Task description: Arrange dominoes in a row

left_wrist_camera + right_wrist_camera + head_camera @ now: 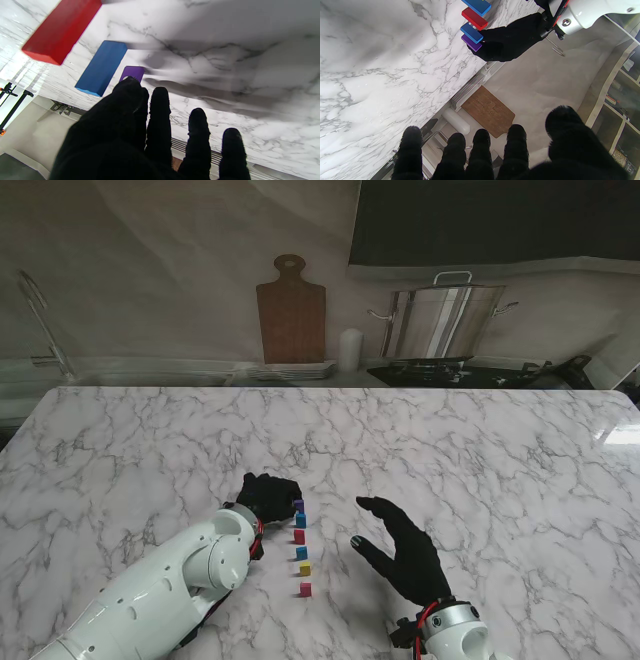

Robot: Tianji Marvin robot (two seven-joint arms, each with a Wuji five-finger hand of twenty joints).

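Note:
Several small dominoes stand in a row running away from me: pink, yellow, blue, red, blue and, farthest, purple. My left hand sits just left of the row's far end. Its thumb and forefinger meet on the purple domino, which stands on the marble table; the other fingers are stretched out. The left wrist view also shows the blue domino and the red domino. My right hand is right of the row, open and holding nothing.
Along the back wall there are a wooden cutting board, a white cylinder, a stack of plates and a steel pot on a stove. My left forearm lies across the near left of the table.

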